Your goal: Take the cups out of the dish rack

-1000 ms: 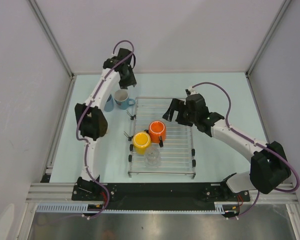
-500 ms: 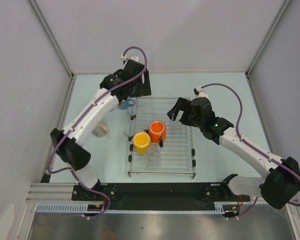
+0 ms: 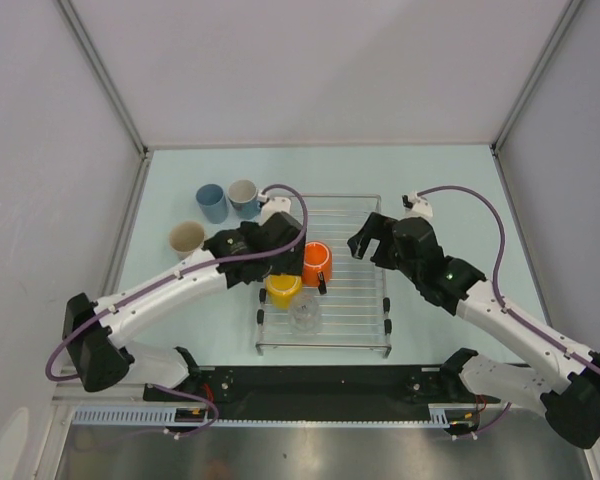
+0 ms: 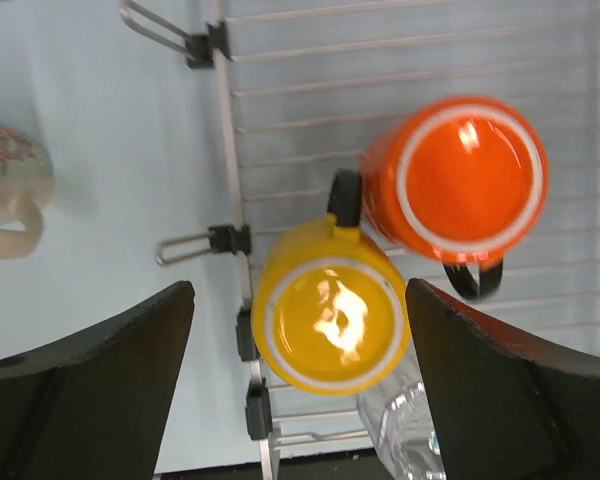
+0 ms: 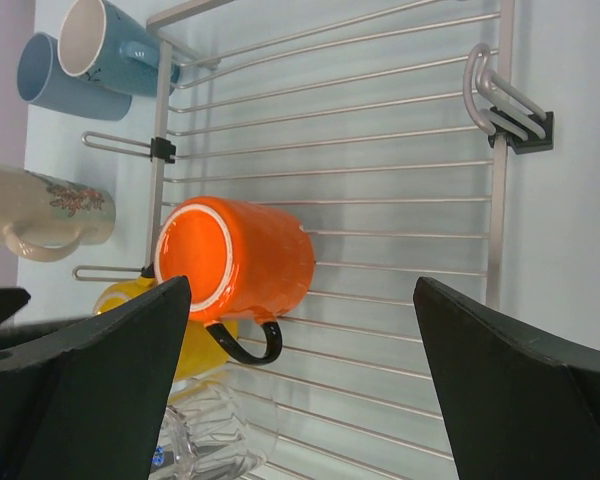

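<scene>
Both gaping empty, left pincer (image 4: 298, 290) hovers over yellow cup (image 4: 330, 322), right pincer (image 5: 300, 288) over rack (image 5: 497, 220).

I count two light blue cups (image 3: 211, 203) (image 3: 244, 197), one beige cup (image 3: 187, 238), one yellow cup (image 3: 282, 289), one orange mug (image 3: 317, 263) and one clear glass (image 3: 305, 315), which makes six drinking vessels in all. Three of the six are on wire: the yellow, the orange and the glass. The other three, both blues and the beige, are on the one table (image 3: 430, 180). There is a single dish rack (image 3: 355, 300). There are two arms, the left arm (image 3: 160, 290) and the right arm (image 3: 510, 320), each with one purple cable. Each arm ends in one gripper, the left gripper (image 4: 300, 290) and the right gripper (image 5: 300, 285). Each gripper has two dark fingers, four altogether.
</scene>
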Action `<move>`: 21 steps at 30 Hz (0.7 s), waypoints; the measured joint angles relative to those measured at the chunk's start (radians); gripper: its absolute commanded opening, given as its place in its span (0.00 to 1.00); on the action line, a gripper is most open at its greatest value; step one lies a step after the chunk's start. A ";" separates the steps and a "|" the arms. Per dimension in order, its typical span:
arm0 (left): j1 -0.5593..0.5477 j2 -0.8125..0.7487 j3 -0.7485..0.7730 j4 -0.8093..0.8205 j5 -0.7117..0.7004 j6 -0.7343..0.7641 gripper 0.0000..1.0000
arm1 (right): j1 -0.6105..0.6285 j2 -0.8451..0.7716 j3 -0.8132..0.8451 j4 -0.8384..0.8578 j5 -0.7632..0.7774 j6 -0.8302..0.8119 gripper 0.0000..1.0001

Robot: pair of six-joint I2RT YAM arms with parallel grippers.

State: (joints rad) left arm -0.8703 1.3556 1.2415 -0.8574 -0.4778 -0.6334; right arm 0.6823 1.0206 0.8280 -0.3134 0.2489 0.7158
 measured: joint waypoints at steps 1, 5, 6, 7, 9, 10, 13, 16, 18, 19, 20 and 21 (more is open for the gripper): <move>-0.030 -0.014 -0.023 0.004 -0.006 -0.009 0.94 | 0.001 -0.002 -0.001 -0.006 0.000 0.002 1.00; -0.080 -0.060 -0.080 0.012 -0.016 -0.055 0.94 | 0.006 -0.004 -0.013 -0.026 0.002 0.013 1.00; -0.080 -0.067 -0.090 0.016 -0.018 -0.067 0.95 | 0.008 -0.005 -0.016 -0.029 0.003 0.015 1.00; -0.080 -0.074 -0.103 0.019 -0.018 -0.079 0.95 | 0.008 -0.005 -0.019 -0.030 0.004 0.017 1.00; -0.080 -0.079 -0.127 0.019 -0.018 -0.102 0.95 | 0.010 -0.009 -0.027 -0.033 0.007 0.018 1.00; -0.080 -0.079 -0.135 0.021 -0.017 -0.109 0.95 | 0.010 -0.010 -0.029 -0.034 0.008 0.019 0.99; -0.080 -0.076 -0.150 0.023 -0.016 -0.119 0.96 | 0.010 -0.010 -0.029 -0.037 0.008 0.025 1.00; -0.081 -0.065 -0.153 0.038 -0.013 -0.127 0.96 | 0.010 -0.010 -0.029 -0.037 0.008 0.030 0.99; -0.083 -0.058 -0.161 0.055 -0.009 -0.127 0.96 | 0.010 -0.010 -0.029 -0.037 0.008 0.034 1.00; -0.083 -0.052 -0.166 0.063 -0.007 -0.127 0.97 | 0.011 -0.010 -0.029 -0.037 0.008 0.035 1.00; -0.083 -0.047 -0.169 0.066 -0.005 -0.127 0.97 | 0.011 -0.010 -0.029 -0.037 0.008 0.036 1.00; -0.083 -0.040 -0.171 0.071 -0.004 -0.128 0.97 | 0.011 -0.010 -0.029 -0.037 0.008 0.036 1.00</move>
State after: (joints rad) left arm -0.9535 1.3155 1.0702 -0.7860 -0.4816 -0.7612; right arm 0.6930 1.0107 0.7986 -0.3504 0.2565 0.7517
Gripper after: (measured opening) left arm 0.964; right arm 0.995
